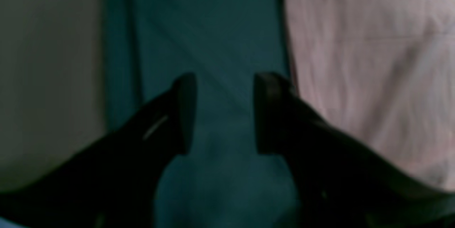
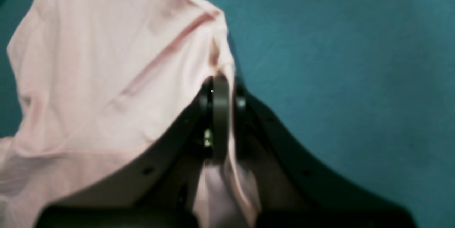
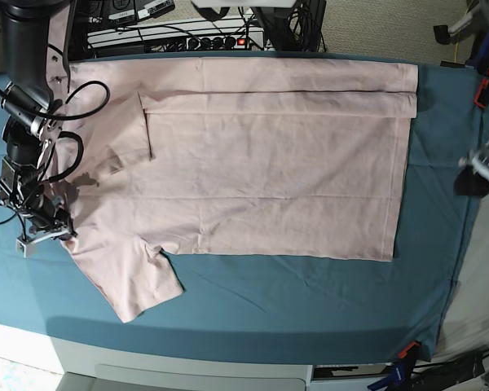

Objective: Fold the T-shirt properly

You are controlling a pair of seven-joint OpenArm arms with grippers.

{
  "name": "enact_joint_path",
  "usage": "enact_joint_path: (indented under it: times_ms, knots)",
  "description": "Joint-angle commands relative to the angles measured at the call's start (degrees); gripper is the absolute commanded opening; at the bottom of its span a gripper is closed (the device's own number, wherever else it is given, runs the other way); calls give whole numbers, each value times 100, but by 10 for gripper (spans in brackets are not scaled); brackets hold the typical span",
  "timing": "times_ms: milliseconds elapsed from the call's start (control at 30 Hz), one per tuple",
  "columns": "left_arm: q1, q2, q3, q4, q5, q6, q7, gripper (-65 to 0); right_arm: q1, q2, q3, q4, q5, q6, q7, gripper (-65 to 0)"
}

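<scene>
While the pink T-shirt [image 3: 269,155] lies spread plain side up across the teal cloth sheet [image 3: 310,301], its top edge is folded down in a band at 12 o'clock and one sleeve [image 3: 134,285] sticks out toward 7 o'clock. Right gripper [image 3: 45,232], at 9 o'clock of the shirt in the base view, is clenched on the T-shirt's shoulder edge; the right wrist view shows pink fabric [image 2: 227,171] pinched between the closed fingers. Left gripper [image 1: 224,114] hangs off the hem side at 3 o'clock, fingers [image 1: 185,114] spread, nothing between them, over teal cloth just beside the shirt edge [image 1: 295,78].
</scene>
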Motion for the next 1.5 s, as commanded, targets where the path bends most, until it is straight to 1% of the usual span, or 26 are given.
enact_joint_path:
  times_ms: [0,133,267,367,467,533,600,800,1000,1100,1267,1300,1367,1467]
  knots:
    - [-426,-146,160,-256,-96,-9,-114,-378,179,101,11,79,118,96,114,-650]
    - [-1840,83,898,-1703,-105,-13,-9,-380,118,101,11,79,166,120,151,-650]
    - [-2957,424,1335,-3014,-103,-13,-17,-380,50,101,13,81,310,136,173,-650]
    - [-3622,732,1405,-4002,-101,-13,-44,-383,22,111,13,81,310,138,195,-650]
    - [-4140,979,1405,-4975,-98,-20,-238,-405,26,120,11,81,308,138,199,-650]
    - [-4391,1091,1405,-5466,-92,-125,-354,-405,24,122,11,81,308,138,197,-650]
    - [-4546,1176,1405,-5742,2,-116,-463,-405,24,118,11,81,308,140,197,-650]
    - [-4542,1390,1405,-5779,389,-92,-511,-405,24,116,11,81,310,140,197,-650]
    - [-4409,1641,1405,-5779,391,-96,-485,-405,24,116,11,81,319,138,199,-650]
    - [-4411,1751,1405,-5779,391,-101,-487,-405,20,118,11,81,505,138,195,-650]
    - [-4413,1764,1405,-5777,389,-120,-531,-406,-22,118,13,81,678,138,205,-650]
    - [-4413,1749,1405,-5777,389,-118,-535,-416,-26,127,11,81,710,138,223,-650]
    - [-4413,1731,1405,-5777,382,-157,-546,-461,-44,144,13,81,761,138,251,-650]
    - [-4413,1698,1405,-5777,345,-382,-588,-522,-66,166,13,85,758,138,315,-650]
